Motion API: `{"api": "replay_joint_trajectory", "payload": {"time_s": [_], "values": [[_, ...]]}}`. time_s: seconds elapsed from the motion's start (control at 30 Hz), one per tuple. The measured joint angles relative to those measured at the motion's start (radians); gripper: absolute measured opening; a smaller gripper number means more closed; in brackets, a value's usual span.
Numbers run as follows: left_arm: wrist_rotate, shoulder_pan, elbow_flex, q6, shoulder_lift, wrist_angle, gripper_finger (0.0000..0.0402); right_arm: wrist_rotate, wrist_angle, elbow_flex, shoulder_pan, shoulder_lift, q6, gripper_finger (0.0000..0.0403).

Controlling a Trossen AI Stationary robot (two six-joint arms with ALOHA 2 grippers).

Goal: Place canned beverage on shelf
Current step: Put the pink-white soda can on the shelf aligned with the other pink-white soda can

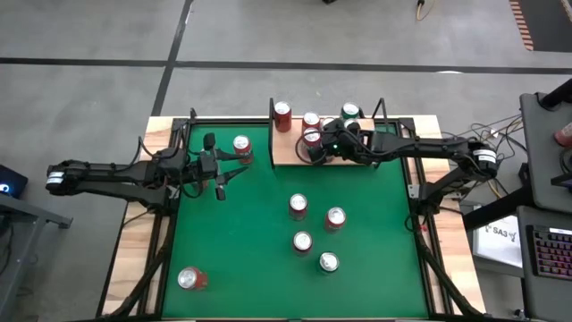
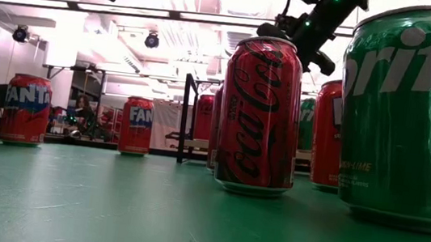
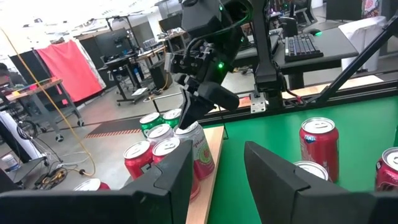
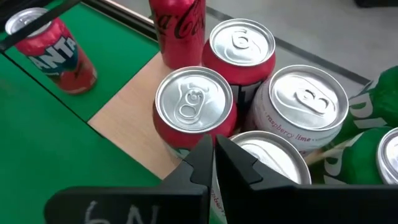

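Observation:
The shelf (image 1: pixel 288 148), a tan board with black uprights, stands at the table's far middle and carries several cans upright, among them a red Coca-Cola can (image 4: pixel 177 25), a raspberry-lime can (image 4: pixel 305 102) and a green can (image 1: pixel 350 112). My right gripper (image 4: pixel 214 155) is shut and slants down over the shelf's near cans, above a red can (image 4: pixel 193 102) and a silver-topped can (image 4: pixel 273 155). My left gripper (image 3: pixel 217 168) is open and level over the table's left part, with nothing between its fingers, beside a red Fanta can (image 1: pixel 242 148). My right gripper has its shut fingertips (image 3: pixel 188 118) right at the top of a can (image 3: pixel 199 152) on the shelf's near edge. Whether they touch the can, I cannot tell. Nothing sits between the fingers.
Several more cans stand upright on the green tabletop (image 1: pixel 375 233): a group near the middle (image 1: pixel 298 206), (image 1: pixel 335 217), (image 1: pixel 302 241), (image 1: pixel 329 262) and one at the near left (image 1: pixel 190 279). A desk with a keyboard (image 1: pixel 550 255) stands past the table's right edge.

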Motion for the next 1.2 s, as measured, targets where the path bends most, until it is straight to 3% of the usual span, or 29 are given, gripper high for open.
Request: {"api": "replay_joint_trajectory", "payload": {"time_s": [1.2], "values": [[0.0,0.0,0.0,0.0,0.0,-0.002,0.0128,-0.008,-0.153,-0.003,0.031,-0.036,0.019,0.0009]]}}
